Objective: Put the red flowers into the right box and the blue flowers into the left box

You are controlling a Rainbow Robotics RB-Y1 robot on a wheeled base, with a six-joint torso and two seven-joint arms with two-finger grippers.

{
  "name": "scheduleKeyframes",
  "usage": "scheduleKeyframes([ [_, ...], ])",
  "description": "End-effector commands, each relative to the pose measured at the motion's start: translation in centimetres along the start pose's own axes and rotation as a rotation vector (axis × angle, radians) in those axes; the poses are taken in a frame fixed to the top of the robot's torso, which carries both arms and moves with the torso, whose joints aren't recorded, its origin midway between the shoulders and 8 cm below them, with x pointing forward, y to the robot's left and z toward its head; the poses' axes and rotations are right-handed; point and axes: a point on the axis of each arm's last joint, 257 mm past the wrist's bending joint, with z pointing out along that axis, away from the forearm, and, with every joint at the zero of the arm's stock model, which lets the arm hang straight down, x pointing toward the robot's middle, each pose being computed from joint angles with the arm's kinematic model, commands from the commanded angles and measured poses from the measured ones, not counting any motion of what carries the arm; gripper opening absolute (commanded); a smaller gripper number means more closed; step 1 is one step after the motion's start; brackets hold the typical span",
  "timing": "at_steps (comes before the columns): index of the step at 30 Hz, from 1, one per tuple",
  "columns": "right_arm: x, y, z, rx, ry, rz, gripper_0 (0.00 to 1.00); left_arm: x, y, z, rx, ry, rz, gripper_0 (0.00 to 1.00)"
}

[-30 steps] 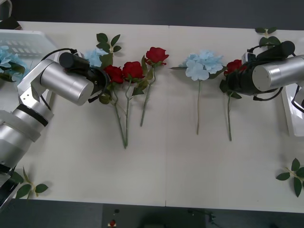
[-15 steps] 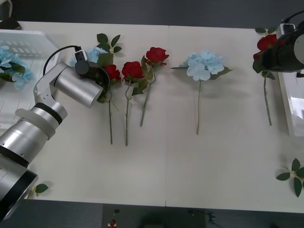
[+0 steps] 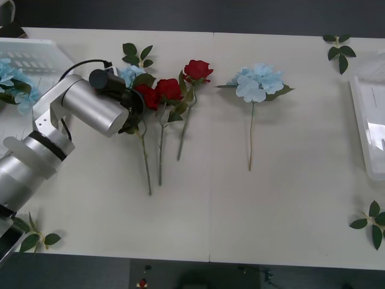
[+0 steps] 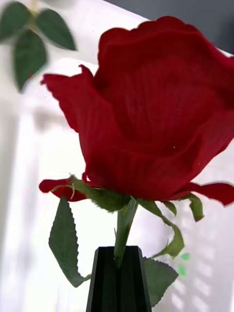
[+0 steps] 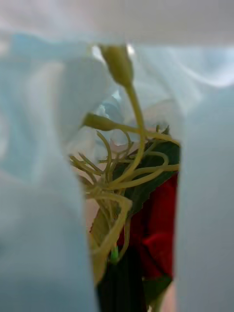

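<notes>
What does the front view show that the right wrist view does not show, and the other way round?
Front view alone: the left gripper down among the flowers at a blue flower and three red roses on the table, another blue flower lying apart, blue flowers already in the left box, and loose leaf sprigs.

Right wrist view alone: the right gripper, its black fingers shut on the stem of a fourth red rose, held upright.

Both: the white right box and a green leaf sprig.

left arm (image 3: pixel 72 120) of brushed silver cylinders; black cable; black end effector fingers (image 4: pixel 118 282)
</notes>
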Motion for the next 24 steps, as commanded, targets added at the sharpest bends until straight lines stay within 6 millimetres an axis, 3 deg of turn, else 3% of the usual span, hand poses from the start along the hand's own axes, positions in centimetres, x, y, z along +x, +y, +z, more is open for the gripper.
scheduleKeyframes([
  [1, -1.7, -4.3, -1.1, 0.087, -0.044, -0.006, 0.00, -1.3, 1.2, -4.4, 0.025, -0.006, 0.086, 0.00],
  [5, -1.2, -4.9, -0.9, 0.090, -0.036, 0.022, 0.00, -0.6, 2.3, -7.9, 0.042, 0.010, 0.169, 0.00],
  [9, -1.0, -4.7, -0.7, 0.071, -0.039, 0.059, 0.01, -0.2, 3.0, -10.1, 0.049, -0.010, 0.286, 0.00],
  [10, -1.1, -4.6, -0.8, 0.065, -0.040, 0.067, 0.09, -0.3, 3.0, -10.7, 0.053, -0.018, 0.312, 0.00],
  [11, -1.1, -4.5, -0.7, 0.060, -0.041, 0.074, 0.30, -0.4, 3.2, -11.1, 0.052, -0.022, 0.333, 0.00],
  [12, -1.1, -4.4, -0.7, 0.054, -0.042, 0.079, 0.62, -0.4, 3.4, -11.8, 0.049, -0.026, 0.366, 0.00],
  [13, -1.1, -4.3, -0.7, 0.051, -0.043, 0.082, 0.78, -0.5, 3.3, -12.5, 0.050, -0.027, 0.389, 0.00],
  [16, -1.1, -4.2, -0.7, 0.048, -0.044, 0.084, 1.00, -0.8, 3.3, -14.2, 0.052, -0.007, 0.404, 0.00],
  [19, -1.2, -4.1, -0.7, 0.043, -0.048, 0.085, 1.00, -1.0, 3.1, -15.8, 0.066, 0.026, 0.404, 0.00],
  [24, -1.4, -2.8, -0.6, -0.003, -0.050, 0.113, 1.00, -1.1, 2.9, -16.5, 0.076, 0.052, 0.403, 0.00],
])
